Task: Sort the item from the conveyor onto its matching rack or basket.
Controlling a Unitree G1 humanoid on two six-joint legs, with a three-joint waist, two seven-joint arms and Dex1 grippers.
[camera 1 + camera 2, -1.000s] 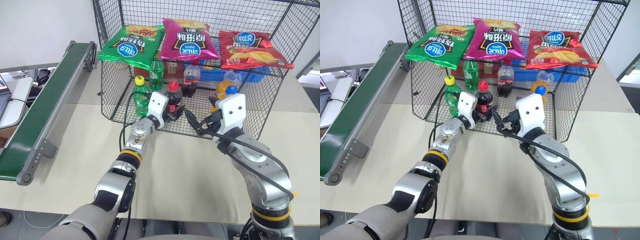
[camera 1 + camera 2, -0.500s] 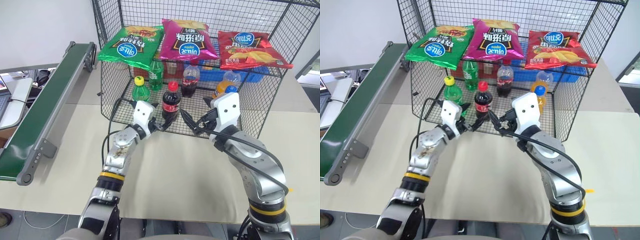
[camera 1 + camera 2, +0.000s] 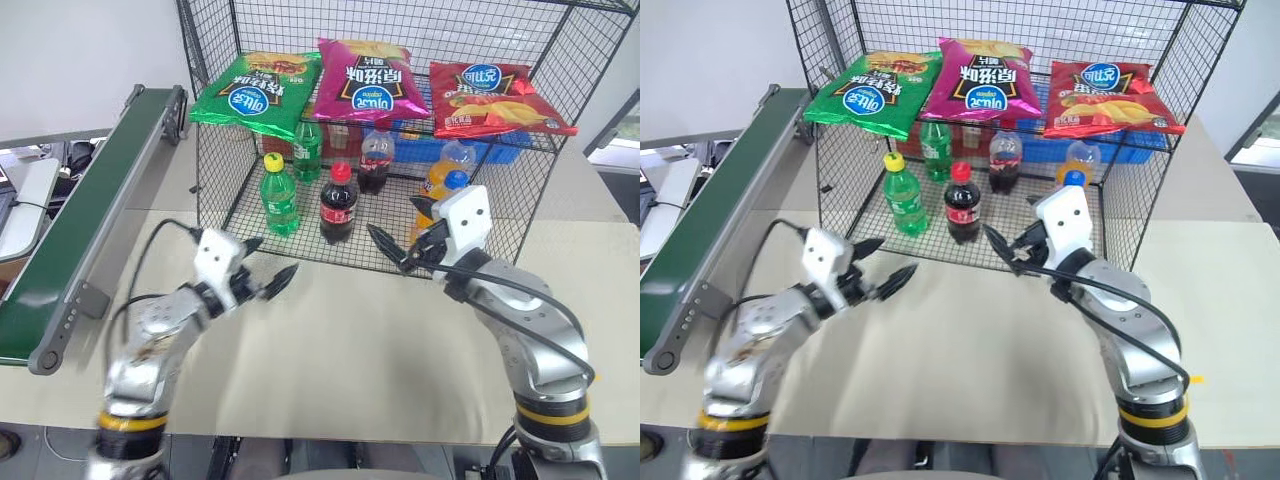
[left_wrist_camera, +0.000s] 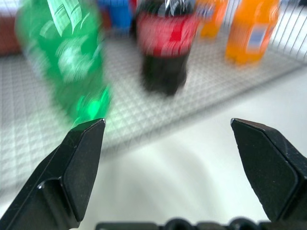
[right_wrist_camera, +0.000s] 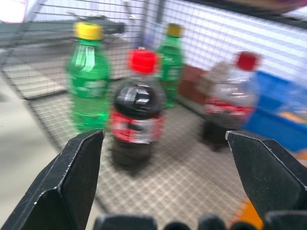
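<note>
On the rack's mesh floor, near its front edge, the cola stands upright and free, red cap up, a green bottle just beside it on the robot's left and a second cola behind. It looks full, so I'd judge it fairly heavy for its size, stiff enough to squeeze without caving, but smooth and round — likely to slip or topple if nudged high. The labelled belly seems the safest place to take hold, square across it. Orange bottles stand farther right; chip bags lie on the upper shelf. Both claws are empty: the left claw spread wide over the counter in front of the rack, the right claw spread too, reaching in over the mesh floor, facing the cola. The belt runs along the left, bare.
</note>
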